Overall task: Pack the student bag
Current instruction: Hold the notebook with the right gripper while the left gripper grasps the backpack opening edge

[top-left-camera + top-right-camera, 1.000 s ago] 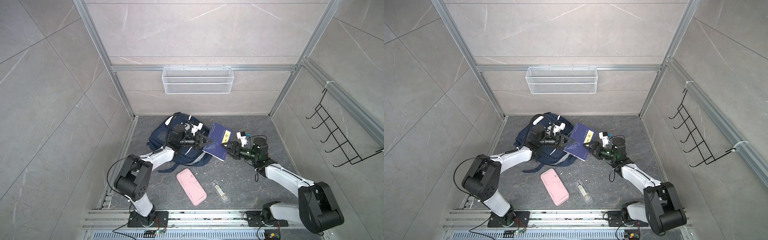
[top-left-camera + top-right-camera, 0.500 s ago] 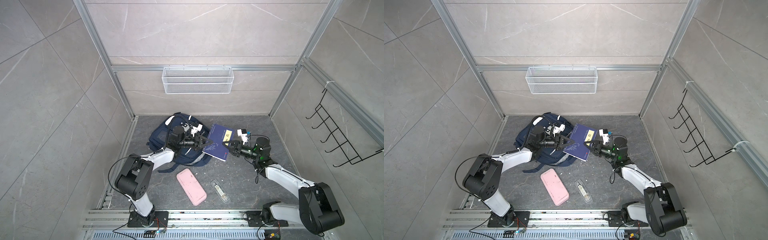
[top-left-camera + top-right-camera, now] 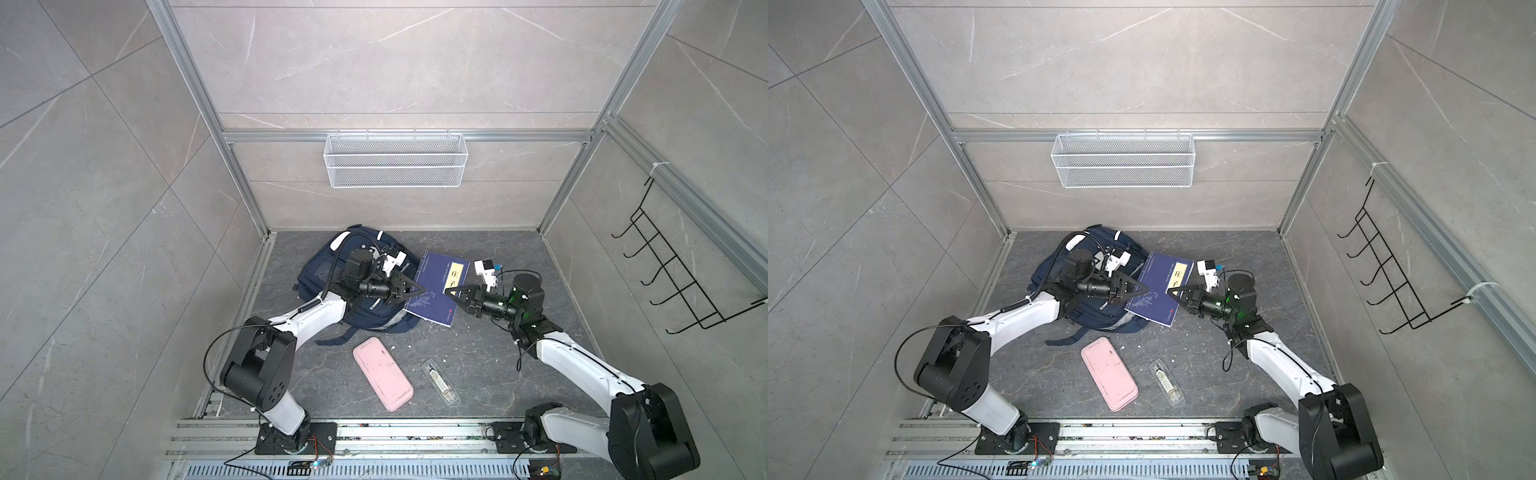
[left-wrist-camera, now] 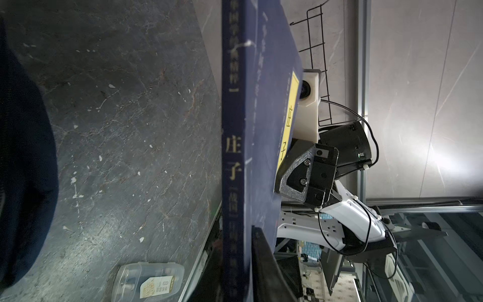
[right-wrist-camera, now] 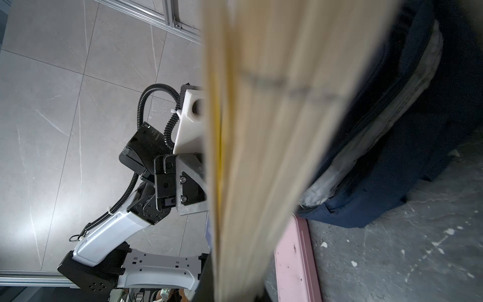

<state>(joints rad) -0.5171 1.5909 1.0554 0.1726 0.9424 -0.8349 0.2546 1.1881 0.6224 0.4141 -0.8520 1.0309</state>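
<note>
Since a second ago the right gripper (image 3: 449,291) has stayed at the navy book's page edge. One of its fingers (image 4: 295,170) lies on the cover against the yellow label (image 3: 454,274). Opposite it, the left gripper (image 3: 422,288) sits at the spine side, with one finger (image 4: 266,266) flat along the cover; whether it pinches the book or only straddles it I cannot tell. Between them the book lies tilted, its spine side over the right flank of the student bag (image 3: 320,274). The bag rests near the back edge of the surface (image 3: 498,365), left of the middle, beneath the left arm. Toward the front edge lie a pink pencil case (image 3: 383,373) and, near it but not touching, a clear plastic case (image 3: 440,382).
</note>
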